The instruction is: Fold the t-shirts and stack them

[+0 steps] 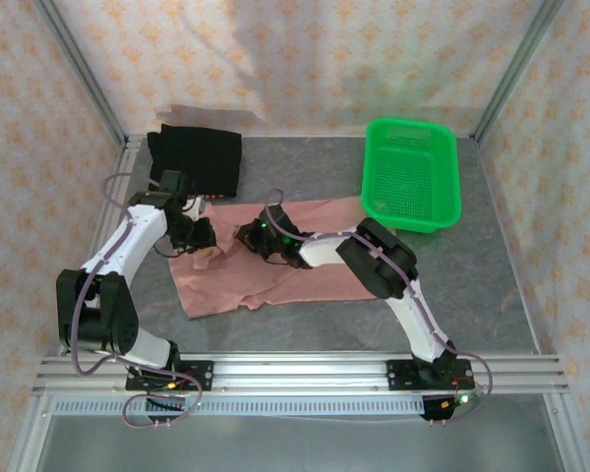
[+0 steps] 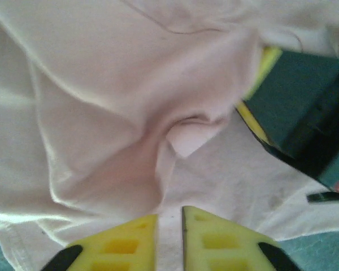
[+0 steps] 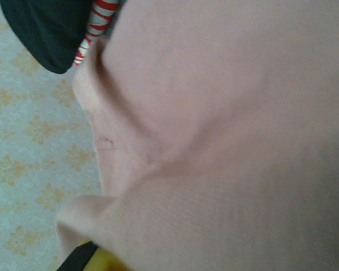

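Grey table, floral-papered walls around, bears pink t-shirt.

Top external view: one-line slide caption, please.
The left hand above and right hand low on the spread pink shirt; black shirt at back left, green basket at back right.

The left arm folds at its elbow and reaches far-right to the left hand, whose fingers are nearly together above the pink t-shirt. The right arm stretches low leftward to the right hand, its grip hidden.
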Controlling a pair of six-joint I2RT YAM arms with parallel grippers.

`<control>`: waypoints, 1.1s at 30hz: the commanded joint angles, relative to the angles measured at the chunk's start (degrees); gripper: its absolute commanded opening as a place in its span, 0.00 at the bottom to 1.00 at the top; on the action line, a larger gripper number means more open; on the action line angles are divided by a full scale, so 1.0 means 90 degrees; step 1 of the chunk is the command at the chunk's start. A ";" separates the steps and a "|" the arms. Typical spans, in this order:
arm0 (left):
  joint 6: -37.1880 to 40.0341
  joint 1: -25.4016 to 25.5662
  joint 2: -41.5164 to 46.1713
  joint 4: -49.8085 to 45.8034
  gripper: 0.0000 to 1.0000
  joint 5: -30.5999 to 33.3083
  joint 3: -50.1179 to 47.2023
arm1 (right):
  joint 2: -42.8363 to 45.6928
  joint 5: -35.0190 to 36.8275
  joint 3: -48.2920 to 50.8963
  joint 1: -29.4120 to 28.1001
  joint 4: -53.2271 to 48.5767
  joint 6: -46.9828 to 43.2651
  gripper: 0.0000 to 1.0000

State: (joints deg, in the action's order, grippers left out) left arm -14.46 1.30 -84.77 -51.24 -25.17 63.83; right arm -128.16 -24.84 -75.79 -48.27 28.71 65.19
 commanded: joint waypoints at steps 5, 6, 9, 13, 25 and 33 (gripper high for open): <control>-0.0292 -0.0142 0.0279 0.0172 0.40 0.0612 -0.0379 | 0.0981 -0.0151 0.0877 0.0059 -0.0364 0.0016 0.01; -0.0359 -0.0147 0.0208 0.0220 0.40 0.0689 -0.0411 | 0.1062 -0.0186 0.0945 0.0063 -0.0411 0.0003 0.01; -0.0454 -0.0145 -0.0041 0.0362 0.41 0.1009 -0.0442 | 0.1184 -0.0349 0.1014 0.0061 -0.0655 -0.0090 0.00; -0.0548 -0.0153 -0.0379 0.0668 0.40 0.1292 -0.0452 | 0.1275 -0.0433 0.0862 0.0070 -0.1245 -0.0287 0.00; -0.1127 -0.0142 -0.1689 0.1562 0.43 0.1096 0.0060 | 0.1037 -0.0580 0.0005 0.0099 -0.2807 -0.0977 0.05; -0.1208 -0.0146 -0.2410 0.1403 0.41 0.1390 0.0353 | 0.1235 -0.0429 0.0161 0.0055 -0.3031 -0.0912 0.25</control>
State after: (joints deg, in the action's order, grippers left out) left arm -24.25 0.32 -104.79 -38.39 -15.51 66.02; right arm -119.02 -29.76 -74.87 -47.59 3.18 57.04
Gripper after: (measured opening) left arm 0.417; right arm 0.240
